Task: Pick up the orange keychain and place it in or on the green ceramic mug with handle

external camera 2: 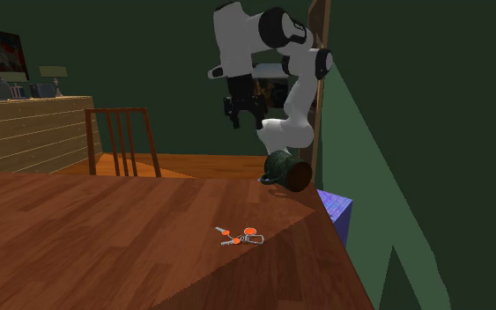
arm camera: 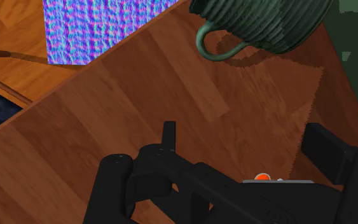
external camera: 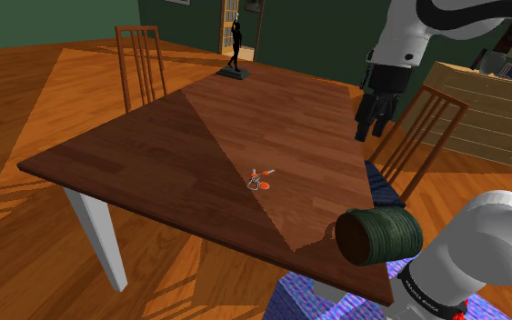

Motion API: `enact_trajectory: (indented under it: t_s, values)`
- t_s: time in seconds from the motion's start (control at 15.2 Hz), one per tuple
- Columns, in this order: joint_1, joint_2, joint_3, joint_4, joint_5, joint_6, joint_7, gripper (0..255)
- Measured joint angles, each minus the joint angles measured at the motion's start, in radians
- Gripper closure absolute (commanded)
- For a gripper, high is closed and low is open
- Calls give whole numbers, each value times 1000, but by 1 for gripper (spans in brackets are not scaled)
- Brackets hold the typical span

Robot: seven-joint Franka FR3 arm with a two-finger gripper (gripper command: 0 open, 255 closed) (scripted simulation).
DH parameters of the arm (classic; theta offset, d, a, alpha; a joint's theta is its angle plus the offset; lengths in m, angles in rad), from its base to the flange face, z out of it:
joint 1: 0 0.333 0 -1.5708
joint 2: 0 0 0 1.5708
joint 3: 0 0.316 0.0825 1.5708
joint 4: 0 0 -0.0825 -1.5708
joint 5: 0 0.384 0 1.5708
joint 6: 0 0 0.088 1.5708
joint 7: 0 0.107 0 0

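At table (external camera: 154,145) edge, mug (external camera: 379,235); keychain (external camera: 261,179) inboard.

The keychain (external camera: 260,179) is a couple of orange tags on a silvery ring, lying flat around the middle of the table (external camera: 154,145). The mug (external camera: 381,235) is dark green and ribbed, tipped on its side at a table corner, well apart from the keychain.

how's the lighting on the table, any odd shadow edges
Shoulder view: a diagonal edge splits the table into a darker and a lighter part, the keychain just on the lighter side. Second exterior view: the keychain lies lit, near that edge. Wrist view: the shadow edge beside the mug is saw-toothed.
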Motion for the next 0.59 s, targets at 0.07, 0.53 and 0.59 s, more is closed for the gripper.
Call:
enact_trajectory:
  t_s: [0.07,0.53,0.59]
  values:
    - [0,0,0,0,0,0,0,0]
    - [-9,130,132,-25,70,189,216,0]
    - [-11,160,154,-20,78,220,253,0]
